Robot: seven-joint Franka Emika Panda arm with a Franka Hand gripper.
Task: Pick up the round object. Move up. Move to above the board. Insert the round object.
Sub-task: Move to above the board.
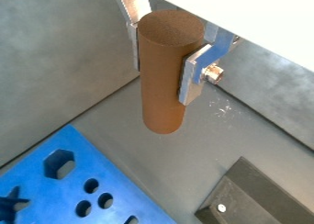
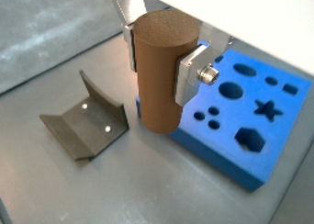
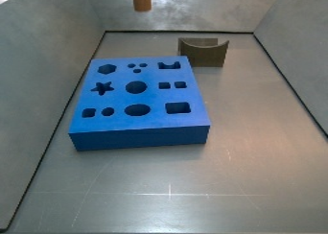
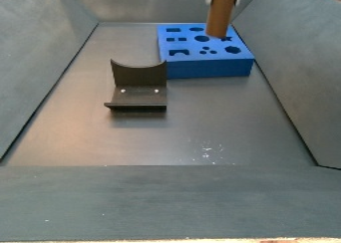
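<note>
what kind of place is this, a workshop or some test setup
Likely a robot test cell, not a workshop: a bare grey walled floor, one blue board of shaped holes, a dark fixture, and a gripper holding the round object aloft.

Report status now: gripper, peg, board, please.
Gripper shut on brown cylinder peg, raised off floor. Blue board not yet reached. Nothing in the way.

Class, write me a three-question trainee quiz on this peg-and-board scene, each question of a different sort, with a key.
1. True or false: the round object is already seated in the board.
2. What does the gripper hold? A) the round object B) the fixture C) nothing
3. Fill in: in both side views the round object hangs ___ the floor.

Key: 1 false; it is held in the air, clear of the board. 2 A. 3 above.
</note>
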